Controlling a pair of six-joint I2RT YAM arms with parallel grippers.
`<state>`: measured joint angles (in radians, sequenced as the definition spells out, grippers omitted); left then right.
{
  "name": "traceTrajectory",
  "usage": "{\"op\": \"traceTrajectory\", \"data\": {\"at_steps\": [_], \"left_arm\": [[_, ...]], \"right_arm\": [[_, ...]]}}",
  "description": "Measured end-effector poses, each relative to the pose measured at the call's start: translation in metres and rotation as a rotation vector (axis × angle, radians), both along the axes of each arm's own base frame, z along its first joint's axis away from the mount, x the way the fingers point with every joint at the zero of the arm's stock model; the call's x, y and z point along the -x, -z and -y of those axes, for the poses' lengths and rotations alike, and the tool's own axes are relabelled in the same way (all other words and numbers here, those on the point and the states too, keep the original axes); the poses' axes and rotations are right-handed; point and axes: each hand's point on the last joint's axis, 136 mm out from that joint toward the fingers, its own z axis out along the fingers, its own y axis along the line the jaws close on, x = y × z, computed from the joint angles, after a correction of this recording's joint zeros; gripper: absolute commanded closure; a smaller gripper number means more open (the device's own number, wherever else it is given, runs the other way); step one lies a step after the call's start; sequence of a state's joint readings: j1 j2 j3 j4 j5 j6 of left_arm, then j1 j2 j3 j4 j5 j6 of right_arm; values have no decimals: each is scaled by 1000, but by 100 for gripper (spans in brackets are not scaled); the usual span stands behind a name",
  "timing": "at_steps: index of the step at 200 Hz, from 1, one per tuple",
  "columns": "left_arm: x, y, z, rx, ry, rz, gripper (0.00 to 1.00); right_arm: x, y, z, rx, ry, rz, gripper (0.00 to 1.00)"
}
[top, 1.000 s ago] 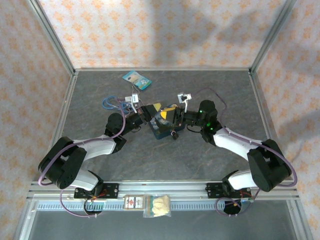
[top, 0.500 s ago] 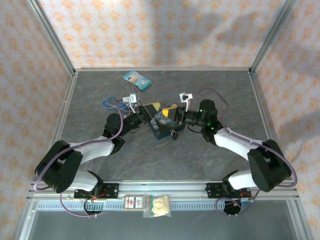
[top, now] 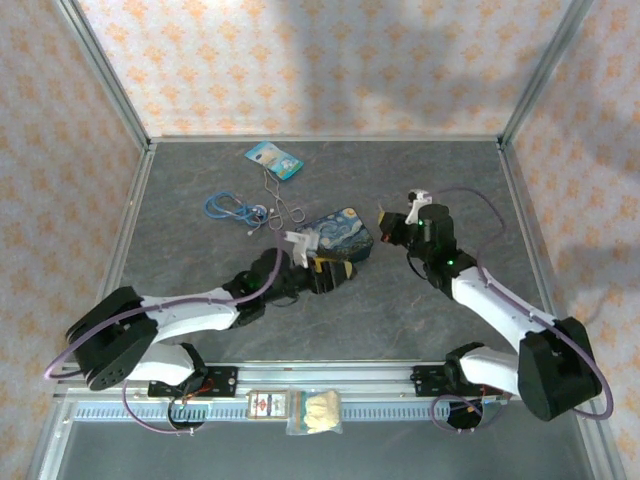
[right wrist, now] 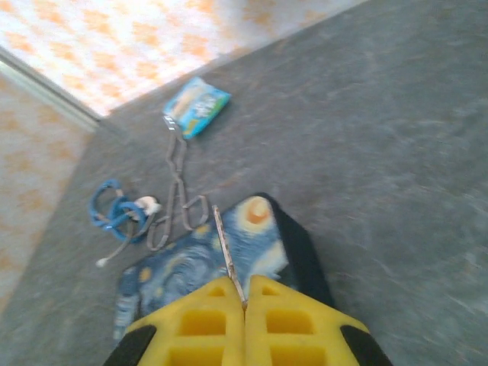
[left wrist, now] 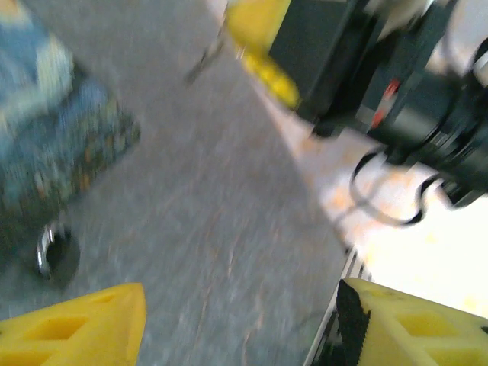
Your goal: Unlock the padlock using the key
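The padlock [left wrist: 57, 255], tiny and dark with a silvery shackle, lies on the grey floor at the near corner of the blue starry tin [left wrist: 53, 137]. My left gripper [left wrist: 240, 320] stands open just in front of it, nothing between its yellow fingers. In the top view the left gripper [top: 328, 270] sits at the tin's [top: 340, 232] front edge. My right gripper [right wrist: 245, 305] is shut on the key [right wrist: 229, 252], a thin pale strip sticking out forward over the tin [right wrist: 191, 267]. The right gripper [top: 390, 230] hovers just right of the tin.
Behind the tin lie bent wire loops [top: 275, 200], a blue cord [top: 225, 207] and a blue packet [top: 273, 158]. Metal frame posts and patterned walls ring the floor. A small box [top: 265, 403] and a bag [top: 320, 410] rest on the front rail.
The left gripper swung from the tin's left side round to its front and stands open. The right gripper drew back to the right. The tin now lies flat, uncovered.
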<state>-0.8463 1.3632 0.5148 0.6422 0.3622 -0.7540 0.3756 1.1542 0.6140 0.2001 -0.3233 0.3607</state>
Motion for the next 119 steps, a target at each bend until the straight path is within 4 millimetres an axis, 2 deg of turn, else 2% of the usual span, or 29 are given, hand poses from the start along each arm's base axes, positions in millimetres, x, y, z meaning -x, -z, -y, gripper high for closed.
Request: {"op": "traceTrajectory", "data": {"at_steps": [24, 46, 61, 85, 119], "left_arm": [[9, 44, 4, -106, 15, -90, 33], [-1, 72, 1, -202, -39, -144, 31], [-14, 75, 2, -235, -85, -145, 30], [-40, 67, 0, -227, -179, -129, 29], [-83, 67, -36, -228, -351, -114, 28]], "right_arm": [[5, 11, 12, 34, 50, -24, 100], [8, 16, 20, 50, 78, -31, 100], [10, 15, 22, 53, 87, -26, 100], [12, 9, 23, 48, 83, -10, 100], [19, 18, 17, 43, 38, -19, 100]]}}
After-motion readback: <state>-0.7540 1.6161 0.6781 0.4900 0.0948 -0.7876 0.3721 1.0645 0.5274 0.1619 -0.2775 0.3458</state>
